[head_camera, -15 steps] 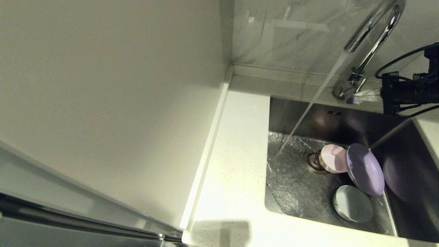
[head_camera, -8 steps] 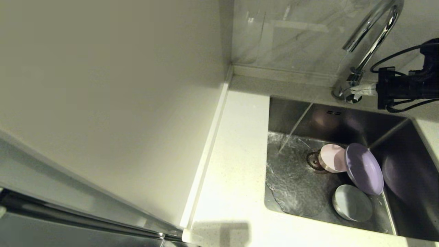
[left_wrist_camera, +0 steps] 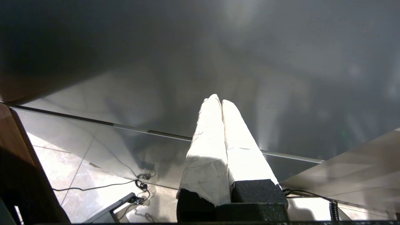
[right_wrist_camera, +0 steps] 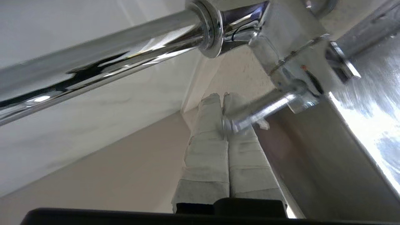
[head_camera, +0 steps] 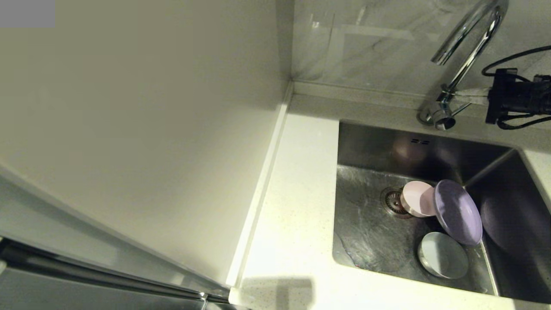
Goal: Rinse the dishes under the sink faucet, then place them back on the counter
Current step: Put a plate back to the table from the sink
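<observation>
The chrome faucet (head_camera: 467, 41) rises at the sink's back right, and no water comes from its spout. My right gripper (head_camera: 459, 91) is shut on nothing beside the faucet's stem, just above the thin lever (head_camera: 457, 109). In the right wrist view the lever (right_wrist_camera: 265, 111) crosses in front of the shut gripper (right_wrist_camera: 221, 95). In the steel sink (head_camera: 366, 232) the pink bowl (head_camera: 415, 199) lies on its side next to the drain (head_camera: 391, 201). The lilac plate (head_camera: 458, 212) leans against it. The blue-white bowl (head_camera: 443, 255) lies near the front wall. My left gripper (left_wrist_camera: 218, 100) hangs parked and shut, outside the head view.
The white speckled counter (head_camera: 297, 206) runs along the sink's left side, bounded by a low raised edge and the cream wall panel (head_camera: 142, 129). The sink floor is wet. Black cables trail from my right wrist (head_camera: 518, 97).
The water stream thinned and then stopped. My right gripper moved up and to the right beside the faucet's base, and the lever tilted down to the right. The dishes stayed put.
</observation>
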